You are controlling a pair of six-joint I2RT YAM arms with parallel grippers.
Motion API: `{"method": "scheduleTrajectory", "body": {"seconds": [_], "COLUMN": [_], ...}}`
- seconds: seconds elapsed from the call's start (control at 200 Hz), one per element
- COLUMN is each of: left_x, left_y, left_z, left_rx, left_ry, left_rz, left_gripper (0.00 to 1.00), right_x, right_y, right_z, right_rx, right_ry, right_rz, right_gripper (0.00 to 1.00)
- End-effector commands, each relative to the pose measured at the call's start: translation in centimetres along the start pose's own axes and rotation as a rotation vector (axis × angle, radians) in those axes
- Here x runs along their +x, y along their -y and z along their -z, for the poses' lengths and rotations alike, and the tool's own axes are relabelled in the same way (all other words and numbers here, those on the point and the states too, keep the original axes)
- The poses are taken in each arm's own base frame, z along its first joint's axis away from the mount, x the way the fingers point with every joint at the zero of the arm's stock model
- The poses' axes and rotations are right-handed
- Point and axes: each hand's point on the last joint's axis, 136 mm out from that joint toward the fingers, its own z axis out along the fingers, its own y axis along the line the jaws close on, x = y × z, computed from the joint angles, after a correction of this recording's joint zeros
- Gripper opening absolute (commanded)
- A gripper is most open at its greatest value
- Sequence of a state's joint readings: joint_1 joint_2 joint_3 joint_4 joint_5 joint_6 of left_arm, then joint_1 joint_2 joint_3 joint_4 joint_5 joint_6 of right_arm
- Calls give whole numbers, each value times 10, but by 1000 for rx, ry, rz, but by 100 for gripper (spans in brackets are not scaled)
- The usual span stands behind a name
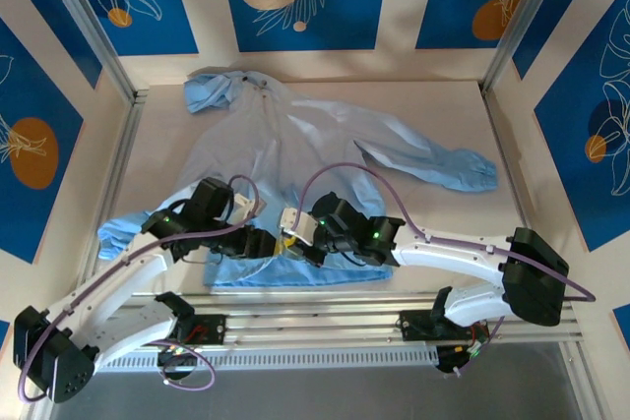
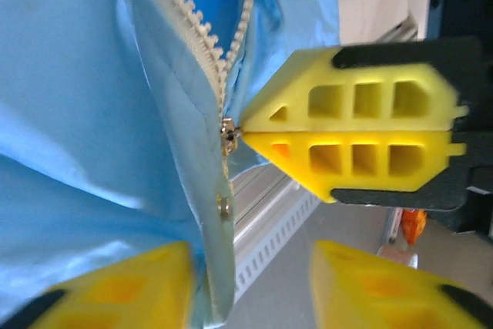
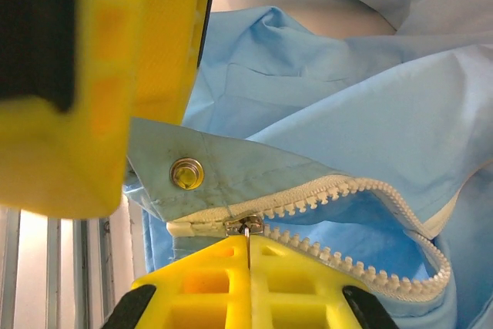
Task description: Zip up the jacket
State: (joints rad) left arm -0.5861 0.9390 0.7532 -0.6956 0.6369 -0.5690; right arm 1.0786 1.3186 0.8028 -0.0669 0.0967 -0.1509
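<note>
The light-blue jacket lies spread on the table, hood at the far left, its hem at the near edge. Its whitish zipper gapes open above the slider, which sits at the hem's bottom end. My right gripper is shut on the slider's pull tab; in the left wrist view its yellow fingers pinch the slider. My left gripper is open, and the hem strip with a metal snap hangs against its left finger. Both grippers meet at the hem.
An aluminium rail runs along the table's near edge just below the hem. One sleeve stretches to the right, the other bunches at the left. Blue-patterned walls close in the table on three sides.
</note>
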Motion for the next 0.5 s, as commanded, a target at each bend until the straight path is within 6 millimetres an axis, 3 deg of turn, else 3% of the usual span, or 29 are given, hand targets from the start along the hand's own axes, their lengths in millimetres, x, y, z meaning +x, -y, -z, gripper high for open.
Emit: {"method": "scheduleTrajectory", "body": {"seconds": [0.0,0.135,0.305,0.495], "left_x": [-6,-7,-1,1], "left_y": [-5,-14,-15,-15], "left_z": [9,17,-3,-16], "left_rx": [-40,-104,-55,-34], "left_ry": [78,177,205,195], "left_rz": [-36,-78,-73,-60], "left_gripper": [55,61,62,49], "right_x": [-3,-5,-10,-14], "right_y": [-1,-3,-8,-14], "right_z": [4,5,4,6], "right_rx": [-12,-24,-57,-91], "right_ry": [22,30,46,55], "right_rz": [-30,-39,-54,-67], "right_gripper": [0,0,0,0]}}
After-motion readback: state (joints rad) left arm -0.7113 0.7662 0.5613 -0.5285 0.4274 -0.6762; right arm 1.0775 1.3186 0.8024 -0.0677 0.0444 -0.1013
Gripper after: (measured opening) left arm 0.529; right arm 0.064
